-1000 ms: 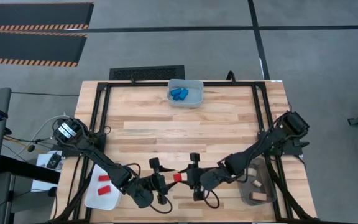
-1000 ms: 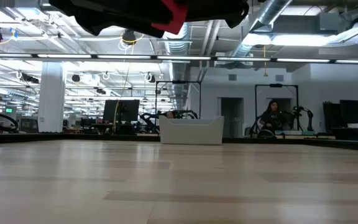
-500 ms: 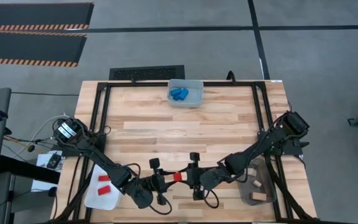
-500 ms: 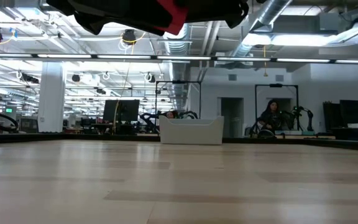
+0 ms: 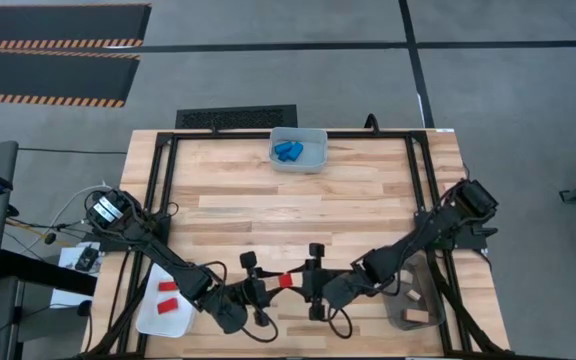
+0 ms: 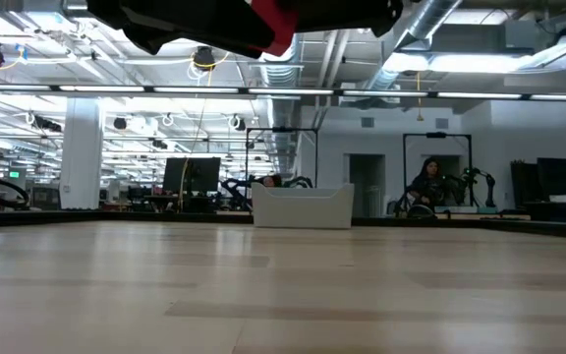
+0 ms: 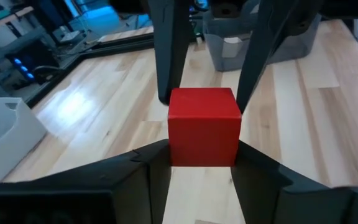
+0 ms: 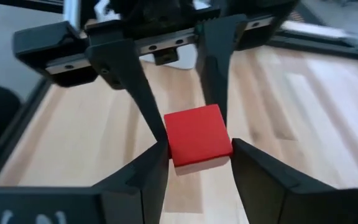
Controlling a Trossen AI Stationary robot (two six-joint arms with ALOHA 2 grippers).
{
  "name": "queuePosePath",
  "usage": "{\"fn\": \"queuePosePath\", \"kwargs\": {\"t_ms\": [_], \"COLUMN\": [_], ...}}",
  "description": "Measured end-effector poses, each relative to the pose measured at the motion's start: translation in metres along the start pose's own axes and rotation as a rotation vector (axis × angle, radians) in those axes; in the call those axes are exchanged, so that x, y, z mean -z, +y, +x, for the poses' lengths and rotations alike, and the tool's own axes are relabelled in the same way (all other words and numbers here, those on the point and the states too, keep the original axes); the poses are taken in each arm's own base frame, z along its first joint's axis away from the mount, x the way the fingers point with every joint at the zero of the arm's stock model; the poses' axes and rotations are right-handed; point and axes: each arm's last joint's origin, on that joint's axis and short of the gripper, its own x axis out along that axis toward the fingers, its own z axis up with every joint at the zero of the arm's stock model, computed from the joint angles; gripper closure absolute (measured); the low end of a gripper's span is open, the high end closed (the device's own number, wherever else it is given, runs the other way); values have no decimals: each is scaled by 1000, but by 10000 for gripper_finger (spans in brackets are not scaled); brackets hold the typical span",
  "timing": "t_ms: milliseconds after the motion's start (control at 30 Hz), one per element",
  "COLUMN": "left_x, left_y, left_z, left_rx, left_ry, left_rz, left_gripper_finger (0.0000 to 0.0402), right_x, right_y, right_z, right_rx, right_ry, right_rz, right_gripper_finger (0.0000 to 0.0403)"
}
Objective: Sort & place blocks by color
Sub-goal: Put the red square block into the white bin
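A red wooden cube (image 5: 284,282) hangs in the air above the table's near middle, between my two grippers. My left gripper (image 5: 264,293) comes at it from the left and my right gripper (image 5: 310,284) from the right, the left shut on it and the right opening. The left wrist view shows the cube (image 7: 204,126) between my own fingers, with the right arm's fingers behind it. The right wrist view shows the cube (image 8: 197,134) the same way from the opposite side. The low view catches only the cube's underside (image 6: 275,25) at the top edge. My left gripper pinches the red cube between its two fingers (image 7: 151,165), one on each of two opposite side faces (image 7: 174,152), coming level from the table's left. The cube is lifted clear of the table and sits level. My right gripper has the same cube between its two opening fingers (image 8: 244,165), one by each of two opposite side faces (image 8: 226,149), coming level from the table's right. Its fingers are at the end of the cube away from the left gripper.
A white tray (image 5: 150,318) with two red blocks (image 5: 166,294) sits at the near left. A grey bin (image 5: 405,318) with tan blocks (image 5: 410,293) sits at the near right. A clear bin (image 5: 314,158) with blue blocks (image 5: 288,151) stands at the far edge. A person (image 6: 428,183) is far behind.
The cube and both grippers around it have hardly moved; in the low view the red underside sits about where it did a second ago. The left gripper has closed on it and the right is opening.
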Motion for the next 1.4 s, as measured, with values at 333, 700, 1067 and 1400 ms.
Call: {"fn": "queuePosePath", "kwargs": {"t_ms": [333,700,1067,1400], "left_x": [1,6,0,20], "left_y": [-1,26,71,80], "left_z": [-3,-74,-150,-167], "left_rx": [-12,235,394,260], "left_ry": [-2,418,827,904], "left_rz": [11,-89,-252,-235], "left_gripper_finger": [270,273,273,273], "right_x": [2,14,15,15], "right_y": [7,0,-5,-5], "right_z": [-6,-9,-6,-6], "right_rx": [47,176,195,195], "right_ry": [-11,80,94,95], "right_rz": [-19,46,89,88], "right_gripper_finger": [186,193,196,200]}}
